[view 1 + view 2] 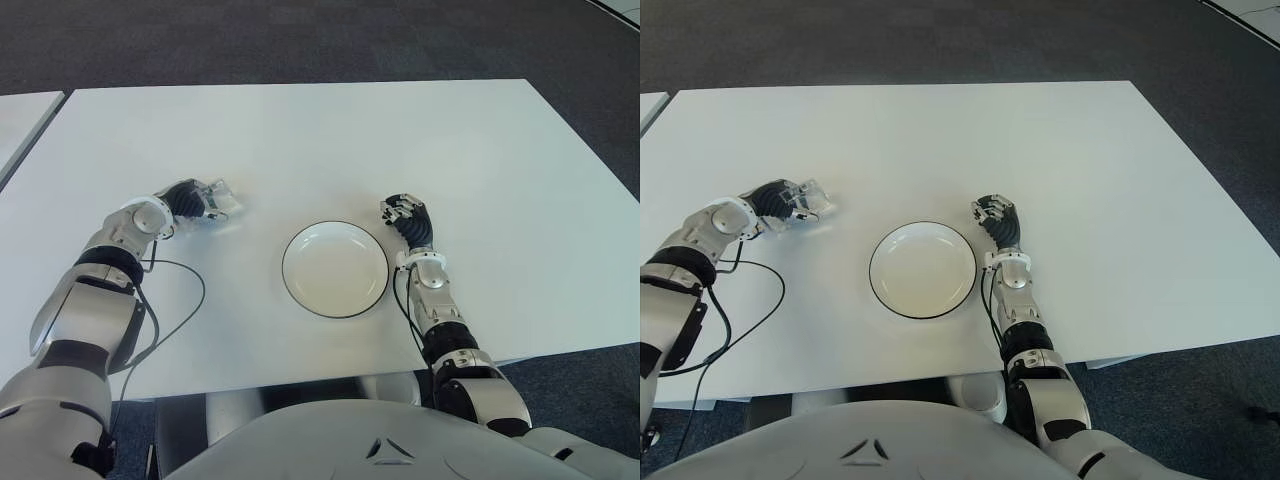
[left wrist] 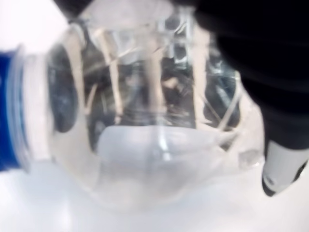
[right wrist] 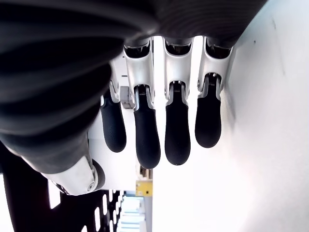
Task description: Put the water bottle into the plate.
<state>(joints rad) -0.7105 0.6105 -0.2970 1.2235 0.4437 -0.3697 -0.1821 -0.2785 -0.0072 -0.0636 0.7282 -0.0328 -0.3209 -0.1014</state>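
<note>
We are holding the water bottle (image 1: pixel 222 199) in our left hand (image 1: pixel 190 203), well to the left of the plate (image 1: pixel 335 269) on the white table (image 1: pixel 400 140). Our fingers (image 2: pixel 282 169) are wrapping around its clear body, with the blue cap (image 2: pixel 7 104) showing at one end. Our right hand (image 1: pixel 407 219) is sitting just right of the plate, its fingers (image 3: pixel 177 130) hanging loosely curled, holding nothing.

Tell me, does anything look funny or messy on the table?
Nothing is spilled or broken. The water bottle is in the left robot hand, on the left side of the white table, not yet in the plate, which holds nothing. The right robot hand shows just right of the plate, holding nothing.
</note>
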